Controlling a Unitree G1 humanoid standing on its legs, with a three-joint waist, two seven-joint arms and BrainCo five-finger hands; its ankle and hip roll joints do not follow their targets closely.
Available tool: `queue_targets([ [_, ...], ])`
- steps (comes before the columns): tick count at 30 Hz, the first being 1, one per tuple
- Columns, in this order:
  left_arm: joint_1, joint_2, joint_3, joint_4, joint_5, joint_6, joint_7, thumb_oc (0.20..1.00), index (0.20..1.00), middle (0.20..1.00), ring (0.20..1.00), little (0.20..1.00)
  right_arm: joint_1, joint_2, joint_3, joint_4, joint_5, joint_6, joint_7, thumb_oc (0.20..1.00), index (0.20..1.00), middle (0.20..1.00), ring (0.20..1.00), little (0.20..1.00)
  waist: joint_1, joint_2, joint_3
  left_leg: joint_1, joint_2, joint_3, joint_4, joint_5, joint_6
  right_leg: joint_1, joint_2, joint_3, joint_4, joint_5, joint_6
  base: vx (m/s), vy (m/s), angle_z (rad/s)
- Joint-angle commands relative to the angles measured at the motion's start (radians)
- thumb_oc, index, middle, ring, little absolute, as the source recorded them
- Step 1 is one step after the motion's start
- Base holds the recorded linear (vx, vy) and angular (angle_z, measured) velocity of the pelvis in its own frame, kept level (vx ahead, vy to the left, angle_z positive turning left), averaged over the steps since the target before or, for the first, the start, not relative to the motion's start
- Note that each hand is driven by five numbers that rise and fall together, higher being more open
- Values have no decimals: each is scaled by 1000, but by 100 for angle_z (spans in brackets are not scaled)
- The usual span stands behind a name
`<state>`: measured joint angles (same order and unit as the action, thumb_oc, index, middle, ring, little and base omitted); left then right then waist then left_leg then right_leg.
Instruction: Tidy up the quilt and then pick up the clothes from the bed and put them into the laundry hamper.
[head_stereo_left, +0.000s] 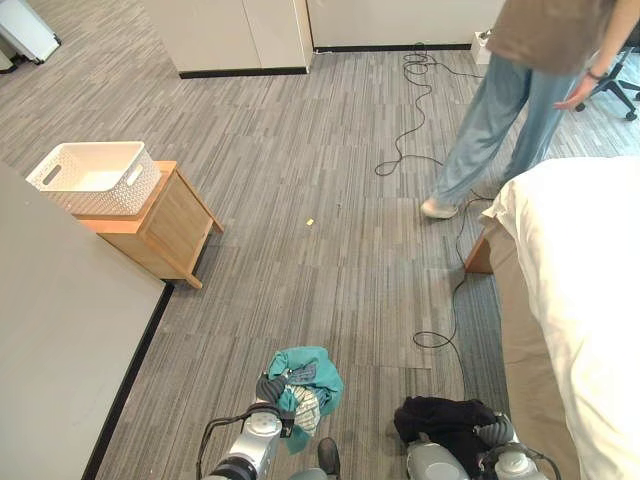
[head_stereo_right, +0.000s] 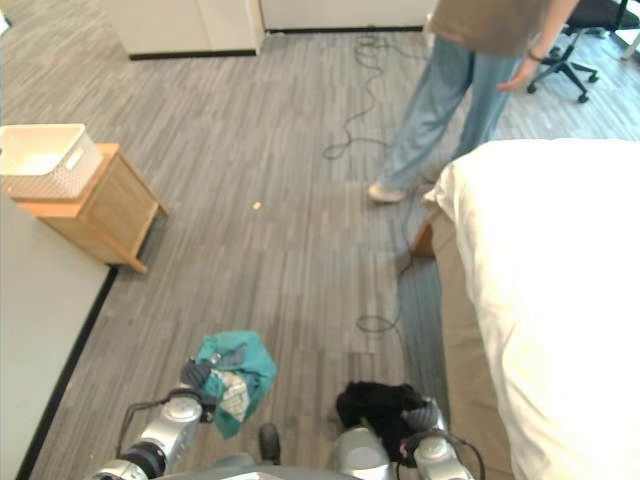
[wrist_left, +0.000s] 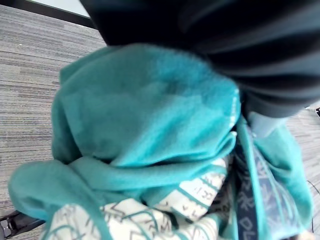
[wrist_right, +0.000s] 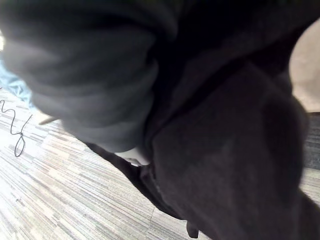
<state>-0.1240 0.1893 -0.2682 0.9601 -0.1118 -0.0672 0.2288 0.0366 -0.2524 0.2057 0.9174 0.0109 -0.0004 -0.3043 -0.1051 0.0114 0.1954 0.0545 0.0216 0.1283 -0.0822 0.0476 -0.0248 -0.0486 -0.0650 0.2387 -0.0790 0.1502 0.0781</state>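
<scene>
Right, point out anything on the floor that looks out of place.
A small yellowish scrap lies alone on the carpet between the wooden stand and the person. A black cord also snakes loosely across the floor behind the person.

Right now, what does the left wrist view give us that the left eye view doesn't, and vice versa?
Left wrist view alone: the teal garment's fleecy weave close up, and its cream patterned lining in detail.

Left eye view alone: the white hamper on the wooden side table, the bed, a person standing near it, and the black garment bunched at the right hand.

Both: the teal garment bunched at the left hand, over grey striped carpet.
</scene>
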Motion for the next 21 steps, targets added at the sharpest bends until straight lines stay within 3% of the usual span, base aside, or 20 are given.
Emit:
queue_targets([
  [1,-77,31,26,11,-139,-74,-17,200,200,200,200,200,-32,-19,0,189,26,-36,29,200,200,200,200,200,128,-27,24,-4,-53,-80,-5,-39,7,84,89,-137,155,-261,17,82,-105,45],
  [9,-30,30,50,32,-142,-69,-39,200,200,200,200,200,-24,-46,-1,144,-14,-34,40,200,200,200,200,200,133,0,28,35,-35,-82,0,-33,-21,124,82,-144,116,-265,-1,115,-116,3],
  [10,-39,27,41,43,-137,-63,-38,200,200,200,200,200,-34,-53,-1,138,-12,-36,37,200,200,200,200,200,136,-9,47,-13,-34,-67,124,-59,-38,137,66,-153,105,-263,-7,60,-138,5],
  [12,-58,17,26,58,-133,-59,-37,200,200,200,200,200,-46,-68,0,135,-10,-34,31,200,200,200,200,200,140,-16,74,-117,-12,-45,296,-6,-75,155,50,-174,99,-265,-18,72,-149,8],
  [13,-59,17,26,58,-133,-59,-37,200,200,200,200,200,-46,-68,0,135,-10,-34,31,200,200,200,200,200,139,-15,73,-122,-11,-47,302,-8,-76,153,51,-175,99,-265,-19,184,-128,7],
  [14,-65,7,13,67,-117,-51,-35,200,200,200,200,200,-51,-80,5,132,-12,-25,31,200,200,200,200,200,141,-26,81,-192,14,5,385,23,-67,179,29,-204,94,-280,-25,155,-72,6],
  [16,-62,2,9,79,-108,-49,-36,200,200,200,200,200,-54,-83,13,131,-15,-23,33,200,200,200,200,200,146,-30,78,-226,13,29,383,14,-57,197,22,-208,85,-291,-25,269,-60,22],
  [18,-47,-10,13,99,-85,-41,-46,200,200,200,200,200,-65,-90,28,135,-24,-20,40,200,200,200,200,200,170,-24,63,-273,-19,68,305,-21,-32,230,20,-206,64,-313,-16,530,23,16],
  [19,-32,-18,21,114,-73,-40,-54,200,200,200,200,200,-71,-91,36,146,-35,-20,44,200,200,200,200,200,193,-8,48,-285,-31,77,177,18,-32,256,28,-197,53,-335,-7,473,63,-16],
  [21,-23,-22,28,125,-70,-42,-55,200,200,200,200,200,-82,-93,44,157,-47,-21,46,200,200,200,200,200,207,-6,46,-297,-31,98,104,36,-35,285,21,-197,43,-355,1,436,73,-24],
])
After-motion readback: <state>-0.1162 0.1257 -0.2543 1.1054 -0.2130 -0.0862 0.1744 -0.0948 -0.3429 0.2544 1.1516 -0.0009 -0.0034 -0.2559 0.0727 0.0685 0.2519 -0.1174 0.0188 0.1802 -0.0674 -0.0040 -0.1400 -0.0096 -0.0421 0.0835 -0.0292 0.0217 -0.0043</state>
